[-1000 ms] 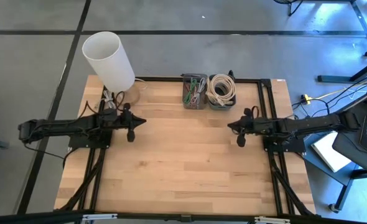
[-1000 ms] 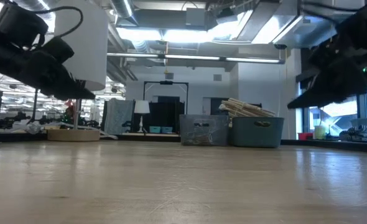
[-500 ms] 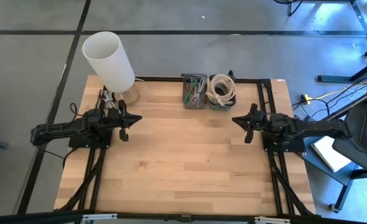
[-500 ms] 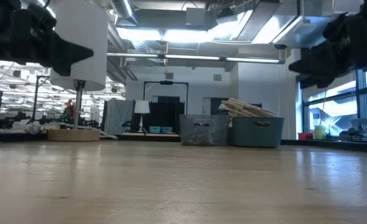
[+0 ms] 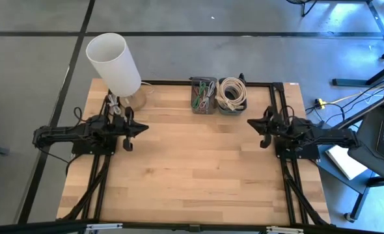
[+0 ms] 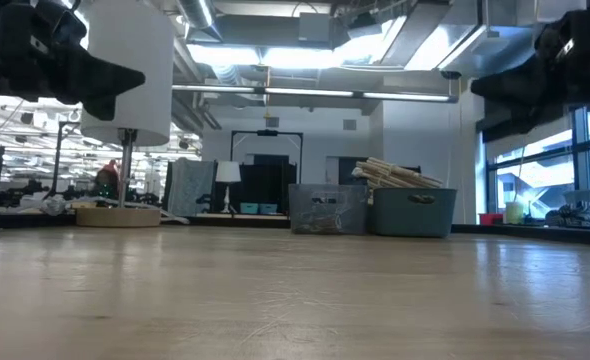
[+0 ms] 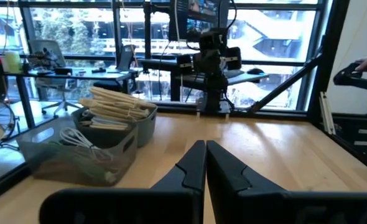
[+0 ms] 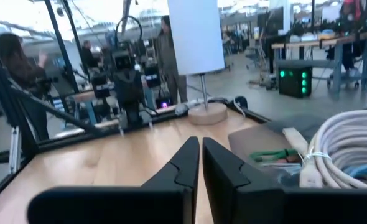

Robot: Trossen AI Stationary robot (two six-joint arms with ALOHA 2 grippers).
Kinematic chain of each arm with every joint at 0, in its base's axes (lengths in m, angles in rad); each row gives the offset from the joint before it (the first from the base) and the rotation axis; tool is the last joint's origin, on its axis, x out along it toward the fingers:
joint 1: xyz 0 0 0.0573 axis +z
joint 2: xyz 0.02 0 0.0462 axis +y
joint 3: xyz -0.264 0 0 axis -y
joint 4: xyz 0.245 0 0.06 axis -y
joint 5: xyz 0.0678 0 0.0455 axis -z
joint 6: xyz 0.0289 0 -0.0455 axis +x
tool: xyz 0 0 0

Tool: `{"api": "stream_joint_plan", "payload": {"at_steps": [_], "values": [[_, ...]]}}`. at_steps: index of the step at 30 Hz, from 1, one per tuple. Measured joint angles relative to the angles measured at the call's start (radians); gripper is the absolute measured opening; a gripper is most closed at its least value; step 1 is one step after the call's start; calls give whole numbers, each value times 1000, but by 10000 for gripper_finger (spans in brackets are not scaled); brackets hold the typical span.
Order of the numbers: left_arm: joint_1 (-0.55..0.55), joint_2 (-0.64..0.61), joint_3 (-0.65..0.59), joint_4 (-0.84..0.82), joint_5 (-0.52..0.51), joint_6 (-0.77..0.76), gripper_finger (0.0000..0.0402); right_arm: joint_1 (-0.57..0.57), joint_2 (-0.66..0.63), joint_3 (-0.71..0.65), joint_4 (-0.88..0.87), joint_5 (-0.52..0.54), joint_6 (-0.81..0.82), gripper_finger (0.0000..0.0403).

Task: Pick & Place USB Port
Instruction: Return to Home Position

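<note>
No USB port stands out in any view. Two small bins sit at the table's far edge. One holds coloured cables and the other holds coiled white cable. My left gripper hovers shut over the table's left side, its fingers closed together and pointing right. My right gripper hovers shut over the right side, pointing left, with its fingers closed. In the low view both grippers are level and well above the wood, the left and the right.
A white-shaded lamp stands on its round base at the far left corner, with cords beside it. Black frame rails run along both table sides. Bare wood lies between the arms. People show in the room beyond.
Both grippers drew back from the table's middle toward their own sides, the left toward the left edge and the right toward the right edge. Both rose and tipped up from a downward slant to level. The fingers stayed together.
</note>
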Motion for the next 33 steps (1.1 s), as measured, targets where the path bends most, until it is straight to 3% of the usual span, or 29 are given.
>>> {"api": "stream_joint_plan", "payload": {"at_steps": [6, 33], "values": [[0, 0, 0, 0, -1, 0, 7, 0, -1, -46, 76, -23, -2, 26], [0, 0, 0, 1, -3, 0, 6, 0, 1, -46, 65, -18, 0, 26]]}}
